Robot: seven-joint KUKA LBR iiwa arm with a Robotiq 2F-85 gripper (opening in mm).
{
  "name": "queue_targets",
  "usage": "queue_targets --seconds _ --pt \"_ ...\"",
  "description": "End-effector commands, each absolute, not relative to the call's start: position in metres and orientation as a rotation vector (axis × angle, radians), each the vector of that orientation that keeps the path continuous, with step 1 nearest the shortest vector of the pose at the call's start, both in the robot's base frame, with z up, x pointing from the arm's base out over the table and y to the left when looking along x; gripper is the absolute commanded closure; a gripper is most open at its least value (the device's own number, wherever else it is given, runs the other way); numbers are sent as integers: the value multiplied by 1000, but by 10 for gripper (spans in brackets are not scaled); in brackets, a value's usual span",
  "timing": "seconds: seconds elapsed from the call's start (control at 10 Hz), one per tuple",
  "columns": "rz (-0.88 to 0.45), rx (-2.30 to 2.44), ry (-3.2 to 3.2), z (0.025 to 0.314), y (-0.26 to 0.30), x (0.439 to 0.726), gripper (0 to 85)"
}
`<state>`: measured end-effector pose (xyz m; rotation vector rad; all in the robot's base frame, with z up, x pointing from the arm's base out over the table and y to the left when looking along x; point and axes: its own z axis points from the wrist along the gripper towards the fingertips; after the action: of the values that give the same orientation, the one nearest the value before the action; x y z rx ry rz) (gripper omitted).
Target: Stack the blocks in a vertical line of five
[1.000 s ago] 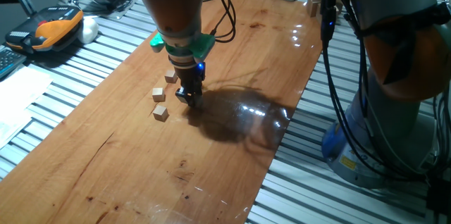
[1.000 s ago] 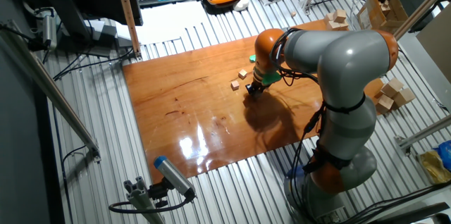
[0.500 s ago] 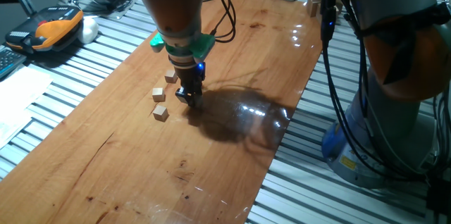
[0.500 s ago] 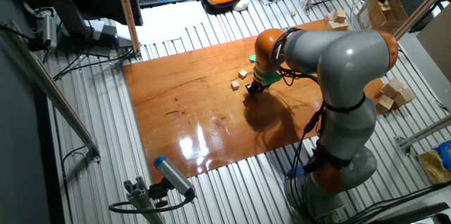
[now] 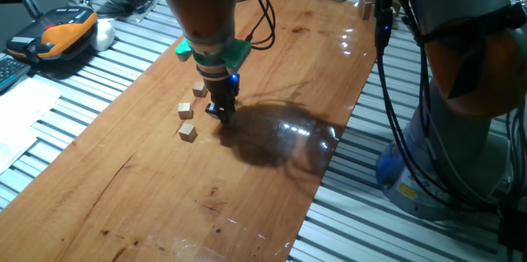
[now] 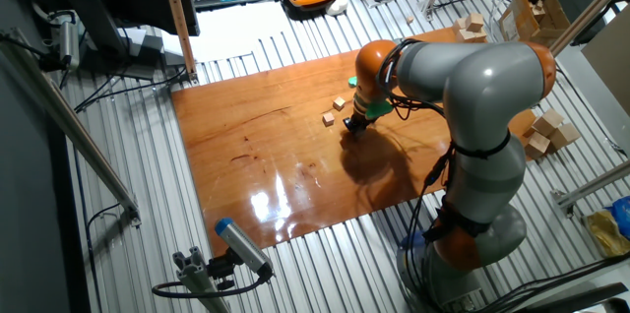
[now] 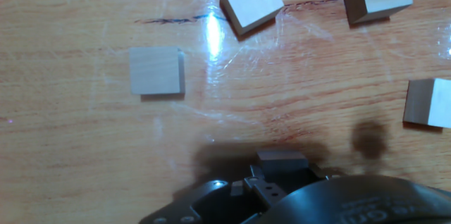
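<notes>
Near the middle of the wooden worktop (image 5: 272,72), the gripper (image 5: 220,114) is seen lowered almost to the surface, just beside a loose cluster of blocks (image 5: 188,131). Three cubes are visible in one fixed view; four are counted in the hand view, with one (image 7: 156,70) lying flat and apart and another cut by the right edge of that picture. No stack has been started. Whether the jaws are parted or closed cannot be told, and whether a fifth cube is held cannot be judged. A square, centred grasp on one cube is judged essential, with neighbours left undisturbed, since such small pieces are likely to skid on the glossy wood. Against the earlier frames, almost nothing has changed: arm and cubes are unmoved.
</notes>
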<state>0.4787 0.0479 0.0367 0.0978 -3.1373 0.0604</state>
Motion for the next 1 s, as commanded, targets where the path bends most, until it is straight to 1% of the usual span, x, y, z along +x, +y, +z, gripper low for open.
queue_targets --seconds 0.0,0.1,0.4,0.6,0.9 --pt "60 100 -3137 37 48 479 680" --pt "56 109 -3131 37 47 479 850" --pt "73 100 -3134 40 47 478 850" --pt "89 90 -3135 58 42 480 850" --pt "68 71 -3140 82 26 487 850"
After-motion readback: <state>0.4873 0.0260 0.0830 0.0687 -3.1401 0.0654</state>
